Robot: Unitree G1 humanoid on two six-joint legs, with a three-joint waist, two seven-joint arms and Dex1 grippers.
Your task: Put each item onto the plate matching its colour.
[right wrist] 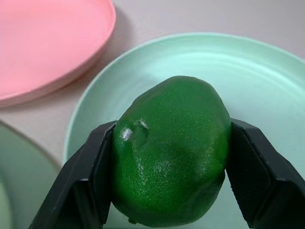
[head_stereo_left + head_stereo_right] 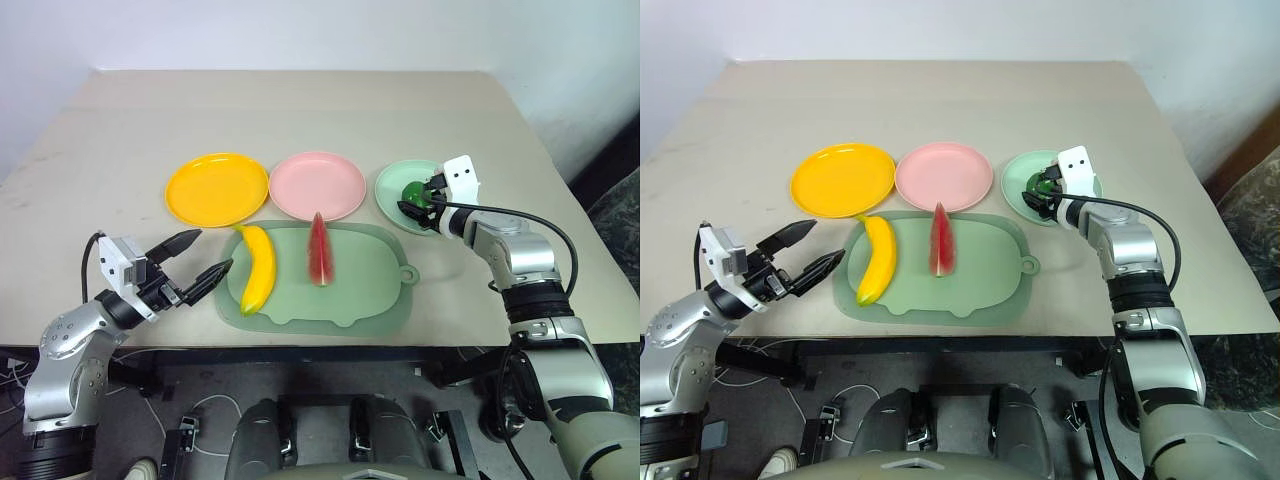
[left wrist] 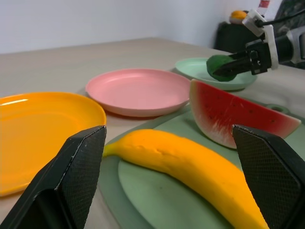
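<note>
Right claw [image 1: 167,191] grips the green fruit [image 1: 169,152], seemingly above the half-hidden mint plate [image 1: 267,86].

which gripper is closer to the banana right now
Left. The left gripper, jaws open, hovers just beside the banana at the tray's edge. The right gripper is far off over the mint green plate, closed on the green fruit.

three round plastic plates sit in a row on the table: an orange-yellow plate [image 2: 217,189], a pale pink plate [image 2: 317,186] and a mint green plate [image 2: 393,186]. a curved yellow toy banana [image 2: 258,268] and a red watermelon wedge with green rind [image 2: 318,250] lie near the plates. a small round dark green fruit [image 1: 170,151] is above the mint green plate.
</note>
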